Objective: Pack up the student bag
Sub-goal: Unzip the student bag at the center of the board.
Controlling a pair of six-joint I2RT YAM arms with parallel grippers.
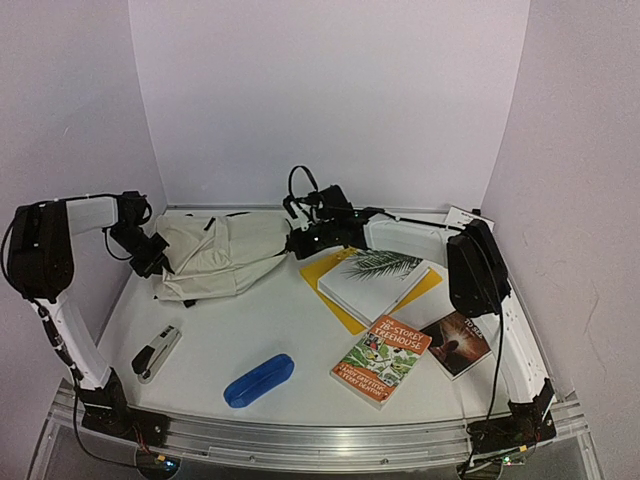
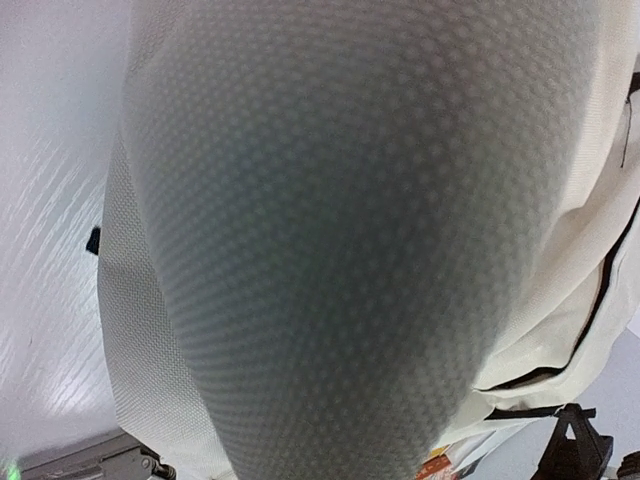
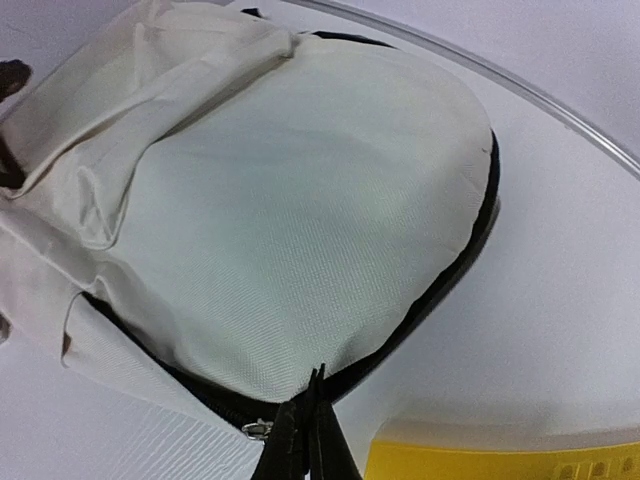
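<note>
Toward the worktop's (image 1: pixel 300 350) far left corner lies the bag (image 1: pixel 225 255), likely soft, light and floppy. At its left end the left fingers (image 1: pixel 152 256) are clenched; the right fingers (image 3: pixel 300 445) are clenched at its zipper (image 3: pixel 440 290), probably the best hold.

Left arm (image 1: pixel 85 215) folded high, forearm angled down and inward; left gripper (image 1: pixel 158 256) closed, its fingers hidden in the wrist view. Right arm (image 1: pixel 410 238) stretched low across; right gripper (image 3: pixel 313 388) closed, fingertips pressed together.
</note>
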